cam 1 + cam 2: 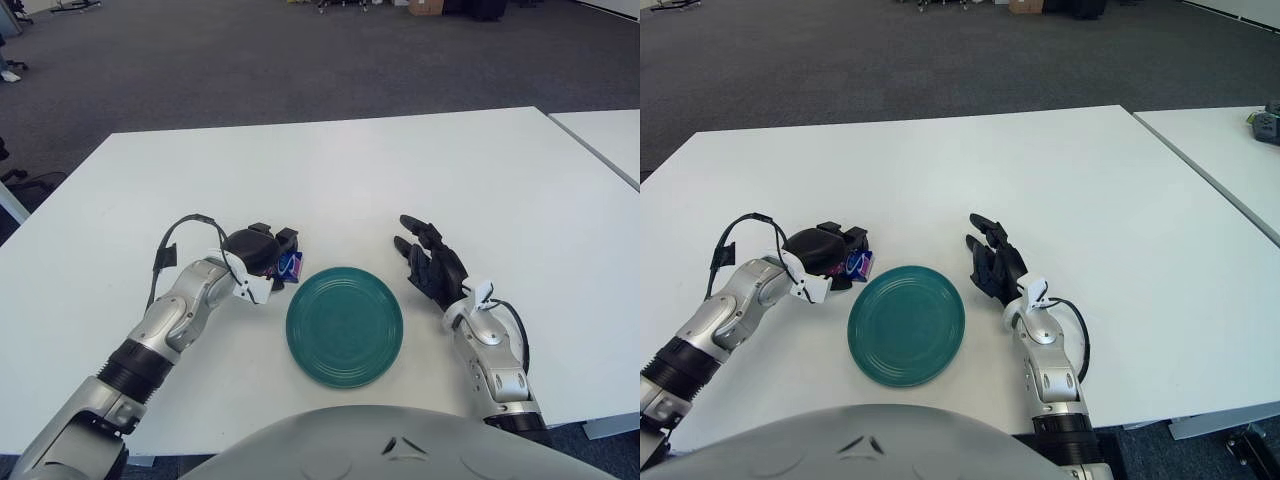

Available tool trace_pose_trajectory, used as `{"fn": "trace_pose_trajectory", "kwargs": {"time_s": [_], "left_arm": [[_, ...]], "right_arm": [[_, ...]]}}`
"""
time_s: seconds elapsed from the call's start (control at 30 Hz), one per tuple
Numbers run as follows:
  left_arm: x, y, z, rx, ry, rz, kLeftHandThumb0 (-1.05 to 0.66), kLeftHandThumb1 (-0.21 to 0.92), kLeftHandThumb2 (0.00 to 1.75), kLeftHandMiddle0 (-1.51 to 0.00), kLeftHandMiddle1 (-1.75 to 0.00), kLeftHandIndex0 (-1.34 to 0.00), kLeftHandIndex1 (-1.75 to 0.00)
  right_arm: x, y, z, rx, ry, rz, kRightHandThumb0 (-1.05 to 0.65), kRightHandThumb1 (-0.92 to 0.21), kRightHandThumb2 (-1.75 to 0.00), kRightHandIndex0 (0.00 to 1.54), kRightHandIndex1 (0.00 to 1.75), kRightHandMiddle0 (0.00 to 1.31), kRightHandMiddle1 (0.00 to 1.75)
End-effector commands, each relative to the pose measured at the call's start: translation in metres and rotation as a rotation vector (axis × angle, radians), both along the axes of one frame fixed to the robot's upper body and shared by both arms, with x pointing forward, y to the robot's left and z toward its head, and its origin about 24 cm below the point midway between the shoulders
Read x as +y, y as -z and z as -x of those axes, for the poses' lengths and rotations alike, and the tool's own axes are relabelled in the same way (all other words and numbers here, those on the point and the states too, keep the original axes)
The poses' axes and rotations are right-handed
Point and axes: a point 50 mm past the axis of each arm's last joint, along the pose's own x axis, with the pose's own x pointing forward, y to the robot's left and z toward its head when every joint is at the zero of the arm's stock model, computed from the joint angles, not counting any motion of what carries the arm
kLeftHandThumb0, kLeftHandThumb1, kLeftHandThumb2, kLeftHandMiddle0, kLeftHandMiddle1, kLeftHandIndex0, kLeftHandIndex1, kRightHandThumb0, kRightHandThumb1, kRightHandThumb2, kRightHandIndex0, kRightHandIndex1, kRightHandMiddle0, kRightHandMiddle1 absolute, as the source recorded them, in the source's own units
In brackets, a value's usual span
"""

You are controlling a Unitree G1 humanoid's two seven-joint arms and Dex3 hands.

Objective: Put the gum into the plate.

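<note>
Left black three-fingered hand [262, 252] curled over a small purple-and-blue gum packet [290, 265], fingers [285, 240] closed around it, with only the packet's right end showing past them. Packet held just beside the upper-left rim of the round dark-teal ribbed plate [345, 325], not over the plate's centre and not lying in it. Could not tell whether the packet touched the bench or hung just clear of it, nor whether it touched the plate's rim. Silver forearm [165, 330] angled up from the lower left, a black cable [175, 235] looping above the wrist.

Plate flat on the white rectangular bench [350, 180], near its front edge, between the two hands, holding nothing.

Right black three-fingered hand [432, 268] shown to the right of the plate, near it but apart, fingers spread and relaxed, holding nothing, pointing away toward the far side of the bench. Silver forearm behind it running back to the lower right.

Grey curved torso shell [380, 445] filling the bottom of both views. Dark grey carpeted floor [250, 60] beyond the bench, and the edge of a second white table [610, 135] at the right, a narrow gap between the two.
</note>
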Motion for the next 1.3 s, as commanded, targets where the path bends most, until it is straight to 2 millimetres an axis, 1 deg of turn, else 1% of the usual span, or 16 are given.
{"fn": "trace_pose_trajectory", "kwargs": {"time_s": [0.0, 0.1, 0.13, 0.17, 0.27, 0.33, 0.53, 0.67, 0.77, 0.8, 0.9, 1.13, 1.17, 1.23, 1.27], "left_arm": [[0.005, 0.006, 0.005, 0.047, 0.009, -0.037, -0.40, 0.66, 0.75, -0.38, -1.31, -0.48, -1.58], [0.005, 0.006, 0.005, 0.053, 0.013, -0.035, -0.40, 0.65, 0.76, -0.38, -1.33, -0.49, -1.58], [0.005, 0.005, 0.005, 0.056, 0.014, -0.034, -0.26, 0.64, 0.76, -0.41, -1.35, -0.50, -1.58], [0.005, 0.005, 0.004, 0.058, 0.016, -0.029, -0.17, 0.63, 0.76, -0.42, -1.37, -0.50, -1.58], [0.005, 0.003, 0.003, 0.062, 0.015, -0.015, -0.06, 0.62, 0.77, -0.44, -1.40, -0.52, -1.56], [0.005, 0.002, 0.002, 0.063, 0.011, -0.007, -0.03, 0.61, 0.78, -0.45, -1.42, -0.53, -1.53], [0.010, -0.010, -0.003, 0.040, -0.018, -0.002, -0.01, 0.60, 0.78, -0.45, -1.47, -0.56, -1.47], [0.013, -0.025, -0.005, 0.017, -0.025, 0.000, -0.01, 0.59, 0.80, -0.47, -1.48, -0.57, -1.45], [0.015, -0.036, -0.007, -0.022, -0.032, 0.011, -0.01, 0.56, 0.84, -0.48, -1.52, -0.57, -1.43], [0.016, -0.045, -0.008, -0.042, -0.032, 0.012, -0.01, 0.55, 0.85, -0.49, -1.53, -0.57, -1.43], [0.018, -0.062, -0.008, -0.091, -0.032, 0.022, -0.01, 0.54, 0.86, -0.50, -1.53, -0.56, -1.43], [0.021, -0.074, -0.007, -0.168, -0.048, 0.075, -0.01, 0.52, 0.87, -0.53, -1.51, -0.57, -1.42], [0.021, -0.083, -0.008, -0.194, -0.059, 0.103, -0.01, 0.52, 0.87, -0.53, -1.51, -0.57, -1.42], [0.021, -0.094, -0.008, -0.222, -0.072, 0.137, -0.01, 0.52, 0.88, -0.54, -1.51, -0.57, -1.41], [0.020, -0.103, -0.009, -0.248, -0.073, 0.172, -0.01, 0.52, 0.88, -0.54, -1.51, -0.57, -1.41]], "right_arm": [[-0.001, 0.015, 0.006, 0.088, 0.004, 0.010, -0.75, -0.92, -0.88, 0.30, 0.01, 0.00, 0.54], [-0.001, 0.015, 0.006, 0.083, 0.002, 0.007, -0.75, -0.92, -0.88, 0.30, 0.01, 0.00, 0.55], [-0.001, 0.015, 0.006, 0.082, 0.001, 0.006, -0.75, -0.92, -0.87, 0.30, 0.01, 0.00, 0.55], [-0.001, 0.015, 0.005, 0.080, 0.001, 0.005, -0.75, -0.92, -0.87, 0.30, 0.00, 0.00, 0.55], [-0.001, 0.015, 0.005, 0.077, 0.001, 0.006, -0.75, -0.92, -0.87, 0.29, 0.00, 0.00, 0.56], [-0.001, 0.016, 0.005, 0.076, 0.002, 0.007, -0.75, -0.92, -0.87, 0.29, 0.00, 0.00, 0.56], [-0.002, 0.016, 0.004, 0.081, 0.018, 0.008, -0.75, -0.92, -0.86, 0.30, 0.01, 0.00, 0.58], [-0.002, 0.016, 0.004, 0.084, 0.015, 0.014, -0.76, -0.92, -0.87, 0.30, 0.01, 0.00, 0.56], [-0.003, 0.016, 0.003, 0.084, 0.016, 0.014, -0.76, -0.92, -0.87, 0.31, 0.01, 0.00, 0.54], [-0.003, 0.016, 0.003, 0.082, 0.016, 0.014, -0.76, -0.92, -0.87, 0.31, 0.01, 0.00, 0.54], [-0.003, 0.016, 0.003, 0.079, 0.017, 0.014, -0.76, -0.92, -0.87, 0.31, 0.01, 0.00, 0.54], [-0.003, 0.016, 0.003, 0.082, 0.014, 0.003, -0.77, -0.92, -0.87, 0.32, 0.01, 0.00, 0.54], [-0.003, 0.016, 0.003, 0.082, 0.015, -0.001, -0.77, -0.92, -0.87, 0.32, 0.01, 0.00, 0.54], [-0.003, 0.016, 0.003, 0.083, 0.016, -0.004, -0.76, -0.92, -0.87, 0.32, 0.01, 0.00, 0.54], [-0.004, 0.016, 0.003, 0.082, 0.015, -0.003, -0.76, -0.92, -0.87, 0.32, 0.01, 0.00, 0.55]]}}
